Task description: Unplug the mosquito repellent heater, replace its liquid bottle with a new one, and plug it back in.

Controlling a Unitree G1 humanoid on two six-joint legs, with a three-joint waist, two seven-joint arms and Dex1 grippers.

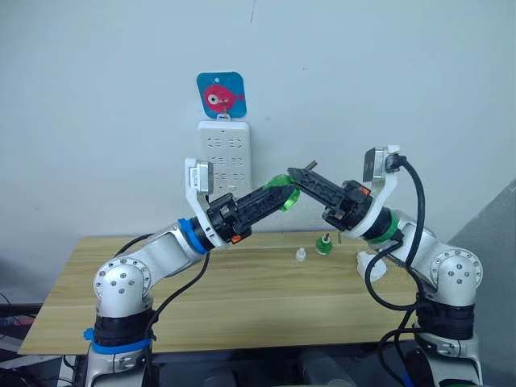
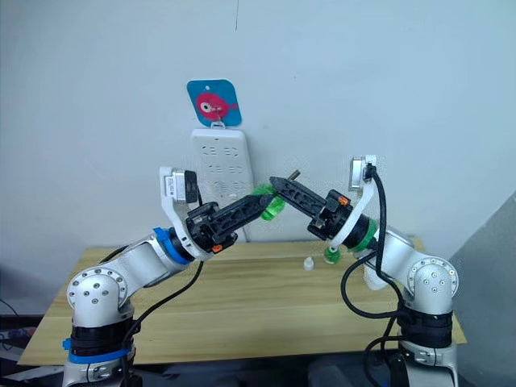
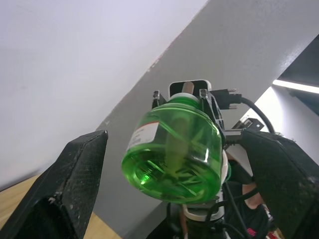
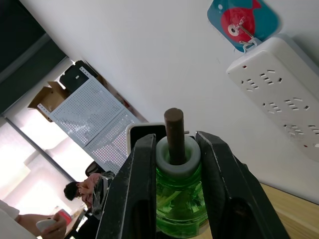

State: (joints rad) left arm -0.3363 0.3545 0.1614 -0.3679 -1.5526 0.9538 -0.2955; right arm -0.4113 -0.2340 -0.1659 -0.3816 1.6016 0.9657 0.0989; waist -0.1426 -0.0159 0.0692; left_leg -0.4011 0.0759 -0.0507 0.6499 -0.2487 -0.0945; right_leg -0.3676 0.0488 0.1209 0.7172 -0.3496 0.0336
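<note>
Right wrist view: right gripper (image 4: 174, 164) clamps the green bottle (image 4: 180, 196) by its neck, mid-air before the power strip (image 4: 279, 89); left gripper (image 3: 169, 184) open around it. Heater unseen; fitting likely comes next.

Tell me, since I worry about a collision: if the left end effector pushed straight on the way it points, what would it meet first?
Most likely the green liquid bottle, which sits between its open fingers, held at the neck by the right end effector. Depth is hard to judge.
</note>
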